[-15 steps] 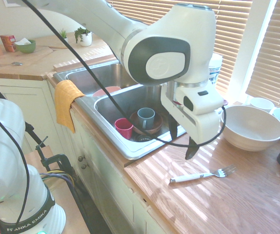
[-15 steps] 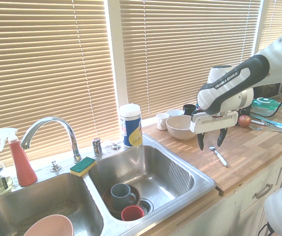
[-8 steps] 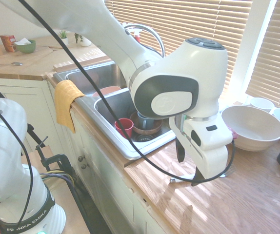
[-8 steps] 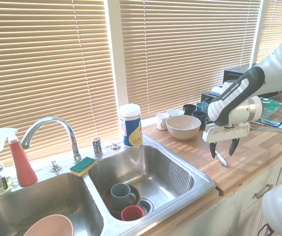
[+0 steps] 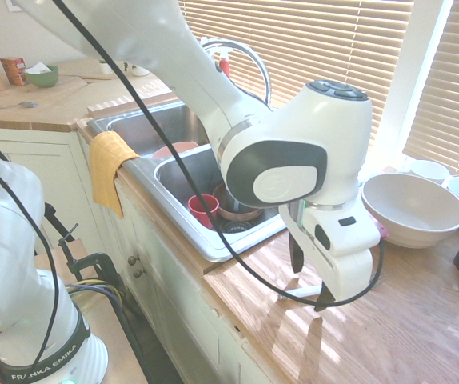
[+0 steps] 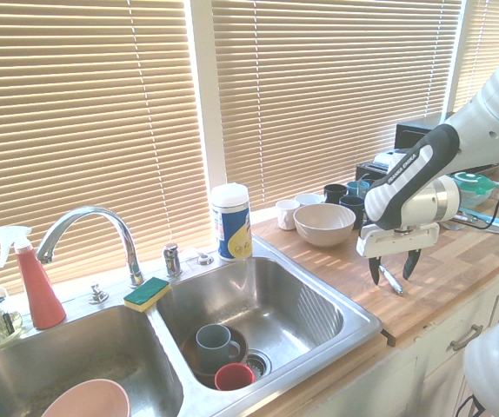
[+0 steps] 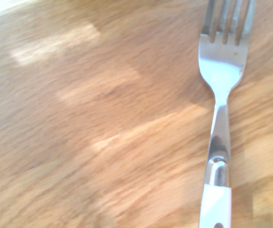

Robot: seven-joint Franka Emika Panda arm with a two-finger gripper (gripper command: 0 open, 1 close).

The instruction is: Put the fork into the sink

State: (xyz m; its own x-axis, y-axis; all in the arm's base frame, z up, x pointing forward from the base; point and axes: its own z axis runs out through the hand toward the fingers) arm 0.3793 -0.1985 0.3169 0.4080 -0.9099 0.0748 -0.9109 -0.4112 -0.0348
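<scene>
Starting far lower left in the second exterior view: a smooth pink bowl (image 6: 89, 404) down in the left basin of a large stainless steel double sink (image 6: 362, 330), likely left there for washing. Up a touch, on the ledge between the basins, a green-and-yellow sponge (image 6: 147, 294), handy for either side. Then lower centre, in the right basin, a grey-blue handled mug (image 6: 213, 347) standing in a brown bowl (image 6: 189, 352), with a round red cup (image 6: 234, 376) close by; probably dirty ware too, and good reason for adding the fork. Just right of centre now, behind on the worktop, a wide beige bowl (image 6: 325, 228), well out of the way. And right of centre, low over the wood: a white two-finger gripper (image 6: 392, 278), jaws spread wide, gripping nothing, straddling the slim white-handled metal fork (image 6: 395, 283). Lying flat on the wooden worktop (image 6: 458, 261), well apart from the sink. Angled across the slim shaft, seemingly for a pinch from both sides; next, lower slightly and close.
</scene>
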